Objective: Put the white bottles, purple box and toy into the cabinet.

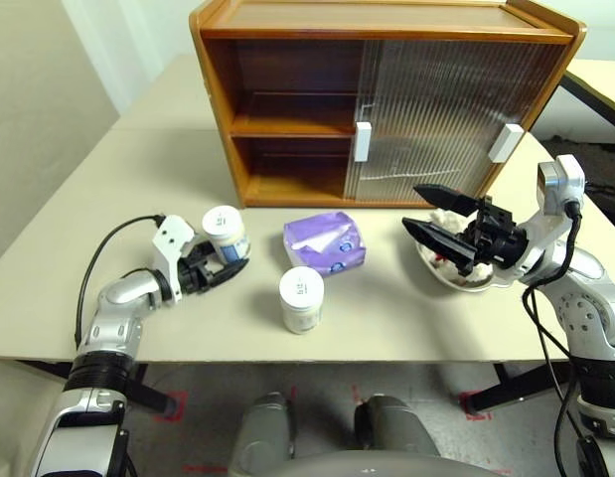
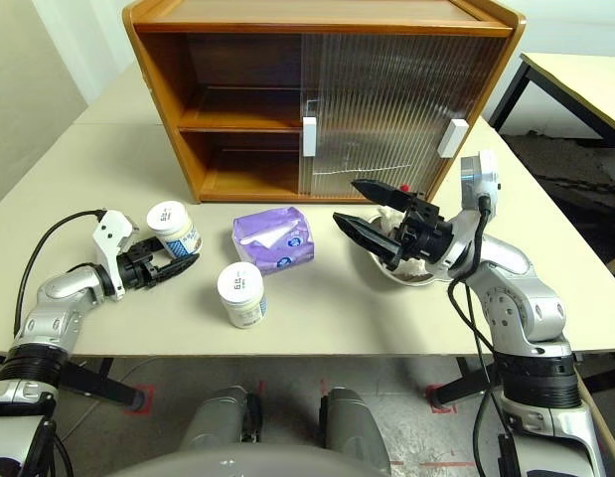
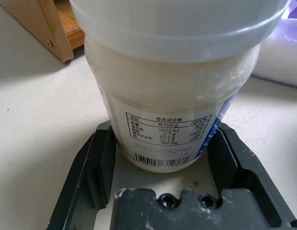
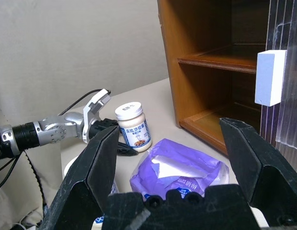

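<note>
One white bottle (image 1: 225,232) stands on the table at the left, and my left gripper (image 1: 226,256) is shut on its lower sides, a finger (image 3: 102,163) pressed against each flank. The second white bottle (image 1: 301,298) stands free near the front edge. The purple box (image 1: 325,241) lies in the middle. My right gripper (image 1: 411,206) hangs open above the white bowl (image 1: 456,283), hiding most of the white toy (image 1: 446,212). Behind them the cabinet (image 1: 386,99) has its left half open.
Both ribbed sliding doors (image 1: 436,119) cover the cabinet's right half. The open left half shows one inner shelf (image 1: 292,124) with bare wood above and below. A black cable (image 1: 113,243) loops off my left arm. Another table (image 1: 600,79) stands at the far right.
</note>
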Action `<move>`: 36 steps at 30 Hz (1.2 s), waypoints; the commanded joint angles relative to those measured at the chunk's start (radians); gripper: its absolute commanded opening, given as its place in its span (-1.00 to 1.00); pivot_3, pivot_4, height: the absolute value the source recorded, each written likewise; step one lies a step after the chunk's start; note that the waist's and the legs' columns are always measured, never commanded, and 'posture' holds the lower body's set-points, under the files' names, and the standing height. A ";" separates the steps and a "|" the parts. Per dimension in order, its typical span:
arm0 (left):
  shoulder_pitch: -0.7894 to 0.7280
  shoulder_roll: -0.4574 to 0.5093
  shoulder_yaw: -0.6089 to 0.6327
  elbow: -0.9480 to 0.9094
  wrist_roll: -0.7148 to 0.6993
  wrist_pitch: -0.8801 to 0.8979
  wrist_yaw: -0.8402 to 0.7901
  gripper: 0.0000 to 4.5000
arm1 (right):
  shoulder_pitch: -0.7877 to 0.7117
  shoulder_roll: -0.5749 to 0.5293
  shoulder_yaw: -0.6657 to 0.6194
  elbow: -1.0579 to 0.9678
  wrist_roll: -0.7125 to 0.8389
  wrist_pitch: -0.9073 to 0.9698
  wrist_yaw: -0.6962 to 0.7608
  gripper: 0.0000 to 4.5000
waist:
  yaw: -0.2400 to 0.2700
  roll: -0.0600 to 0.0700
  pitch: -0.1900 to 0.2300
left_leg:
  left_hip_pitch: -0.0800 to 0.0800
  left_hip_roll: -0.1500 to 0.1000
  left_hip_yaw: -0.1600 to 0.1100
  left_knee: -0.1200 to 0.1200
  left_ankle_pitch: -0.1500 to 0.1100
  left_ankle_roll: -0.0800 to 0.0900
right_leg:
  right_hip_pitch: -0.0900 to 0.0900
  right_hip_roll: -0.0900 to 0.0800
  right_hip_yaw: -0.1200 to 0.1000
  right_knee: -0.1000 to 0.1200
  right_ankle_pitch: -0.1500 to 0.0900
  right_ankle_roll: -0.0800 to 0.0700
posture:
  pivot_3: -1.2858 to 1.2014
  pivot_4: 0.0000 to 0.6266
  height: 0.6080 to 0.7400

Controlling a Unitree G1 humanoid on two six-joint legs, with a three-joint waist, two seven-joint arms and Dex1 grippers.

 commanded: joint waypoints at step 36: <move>-0.458 -0.251 -0.050 0.263 0.191 0.084 0.504 0.37 | 0.039 0.188 0.179 -0.067 -0.237 -0.117 -0.262 1.00 | -0.044 -0.002 0.001 | -0.012 0.000 -0.003 0.005 0.001 0.001 | -0.006 0.013 0.002 -0.002 0.012 0.016 | 0.04 -1.00 1.00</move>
